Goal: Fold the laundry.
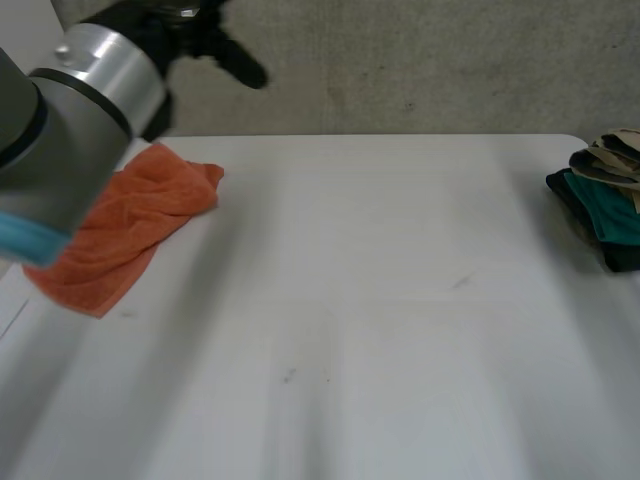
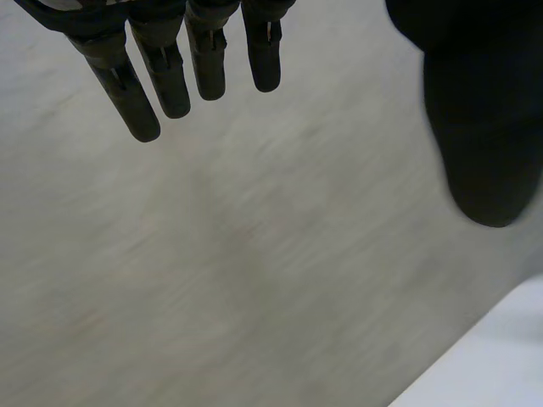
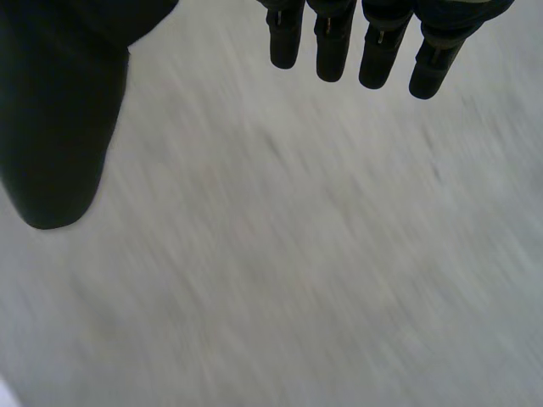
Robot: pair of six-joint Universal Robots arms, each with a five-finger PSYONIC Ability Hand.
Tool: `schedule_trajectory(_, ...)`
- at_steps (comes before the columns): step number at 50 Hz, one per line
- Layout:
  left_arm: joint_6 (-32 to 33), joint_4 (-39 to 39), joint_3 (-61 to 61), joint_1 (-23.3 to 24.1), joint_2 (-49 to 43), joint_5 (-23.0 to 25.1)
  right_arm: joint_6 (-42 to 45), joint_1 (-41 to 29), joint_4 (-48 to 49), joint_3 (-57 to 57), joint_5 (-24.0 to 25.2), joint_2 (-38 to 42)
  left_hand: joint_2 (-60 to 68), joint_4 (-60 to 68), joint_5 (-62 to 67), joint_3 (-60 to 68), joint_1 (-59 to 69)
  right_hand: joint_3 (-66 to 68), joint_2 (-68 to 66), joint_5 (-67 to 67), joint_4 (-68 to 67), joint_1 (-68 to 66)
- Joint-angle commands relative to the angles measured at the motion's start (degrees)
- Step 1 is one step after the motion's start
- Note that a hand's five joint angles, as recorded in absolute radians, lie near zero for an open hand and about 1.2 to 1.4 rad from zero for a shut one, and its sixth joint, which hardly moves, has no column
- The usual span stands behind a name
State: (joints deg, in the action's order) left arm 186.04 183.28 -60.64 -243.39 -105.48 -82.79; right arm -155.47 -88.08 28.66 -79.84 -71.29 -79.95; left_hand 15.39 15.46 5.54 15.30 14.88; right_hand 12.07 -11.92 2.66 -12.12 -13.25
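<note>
An orange towel [image 1: 130, 225] lies crumpled and partly folded at the table's far left, its left part hidden behind my left arm [image 1: 70, 110]. My left hand [image 1: 215, 50] is raised beyond the table's back edge, above the towel and apart from it. In the left wrist view the left hand [image 2: 161, 76] is open, its fingers straight and the thumb spread wide, with nothing held. In the right wrist view my right hand [image 3: 339, 42] is open too, fingers straight, thumb apart, empty over a grey surface.
A pile of folded clothes [image 1: 605, 200], teal, black and beige, sits at the table's far right edge. The white table [image 1: 360, 300] stretches between the towel and the pile. A grey wall stands behind the table's back edge.
</note>
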Motion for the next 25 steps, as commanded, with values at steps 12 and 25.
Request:
schedule_trajectory(12, 37.2, 1.1, 12.2, -28.5, -39.9, 9.3, 6.3, -19.0, -1.2, -27.6, 4.8, 0.8, 2.4, 2.3, 2.2, 2.5, 2.9, -2.1, 1.9, -2.7, 2.1, 3.2)
schedule_trajectory(25, 35.7, 7.2, 19.5, -27.8, -49.8, 11.8, 7.6, -18.2, -3.4, -30.7, 2.9, 0.3, 64.6, 64.5, 64.5, 64.7, 65.1, -2.1, 1.9, -2.7, 2.1, 3.2)
